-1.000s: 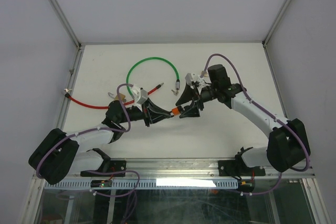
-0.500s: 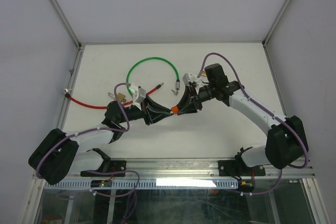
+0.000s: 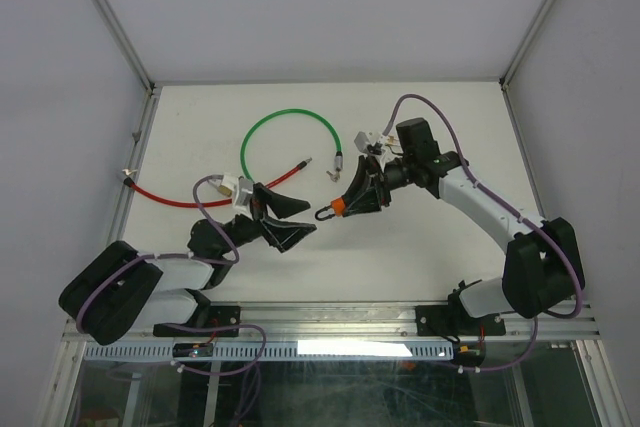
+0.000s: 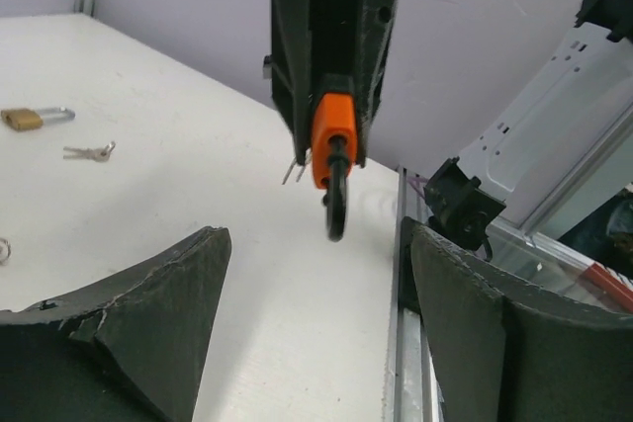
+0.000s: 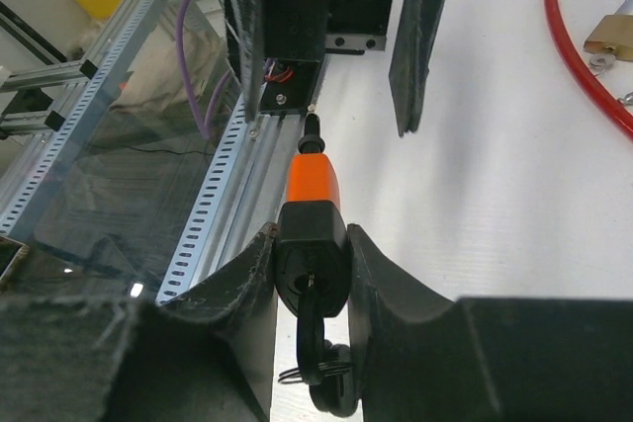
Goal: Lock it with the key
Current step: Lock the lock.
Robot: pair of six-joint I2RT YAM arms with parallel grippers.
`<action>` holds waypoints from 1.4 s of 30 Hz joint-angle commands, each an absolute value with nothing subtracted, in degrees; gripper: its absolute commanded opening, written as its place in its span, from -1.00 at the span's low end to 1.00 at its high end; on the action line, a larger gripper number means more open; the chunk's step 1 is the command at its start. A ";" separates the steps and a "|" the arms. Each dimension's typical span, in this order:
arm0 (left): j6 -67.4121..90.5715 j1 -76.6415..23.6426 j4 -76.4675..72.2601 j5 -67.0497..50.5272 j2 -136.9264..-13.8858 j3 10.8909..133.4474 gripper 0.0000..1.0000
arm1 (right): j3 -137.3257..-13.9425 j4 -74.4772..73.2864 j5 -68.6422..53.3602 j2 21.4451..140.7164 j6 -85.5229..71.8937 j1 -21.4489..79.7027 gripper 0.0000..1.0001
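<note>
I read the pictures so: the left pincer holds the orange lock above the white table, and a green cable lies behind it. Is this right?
Not quite: the right pincer holds the orange lock, as the right wrist view shows. The left pincer stands open and touches nothing. The green cable does lie behind, on the white table.

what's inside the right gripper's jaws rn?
An orange-and-black lock, clamped in the right gripper. A dark loop with a small wire ring hangs from its end. The pads cover its sides; no keyhole is visible.
</note>
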State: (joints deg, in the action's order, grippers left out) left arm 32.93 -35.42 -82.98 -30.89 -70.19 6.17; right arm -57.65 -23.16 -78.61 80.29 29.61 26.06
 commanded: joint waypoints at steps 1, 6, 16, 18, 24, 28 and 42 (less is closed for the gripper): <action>39.98 -35.24 -95.94 -28.97 -74.25 7.81 0.43 | -61.15 -20.48 -83.20 80.07 26.90 25.70 -1.00; 41.97 -35.22 -98.42 -29.95 -77.37 9.09 0.12 | -61.17 -20.51 -83.02 80.15 26.55 25.51 -1.00; 43.76 -35.22 -99.74 -31.01 -78.06 10.06 -0.01 | -61.01 -19.36 -80.80 80.75 24.61 25.42 -1.00; 43.71 -35.25 -99.72 -30.94 -77.38 9.98 -0.02 | -60.79 -18.76 -80.73 80.76 24.25 25.43 -1.00; 43.05 -35.33 -99.14 -29.14 -76.14 9.90 -0.12 | -60.57 -18.17 -80.15 81.28 23.54 25.44 -1.00; 42.98 -35.27 -98.22 -28.61 -75.99 10.59 -0.22 | -60.32 -17.28 -79.64 81.43 22.67 25.48 -1.00; 41.72 -35.95 -94.47 -29.26 -76.02 12.48 -0.61 | -60.03 -16.09 -78.42 81.66 21.10 25.54 -1.00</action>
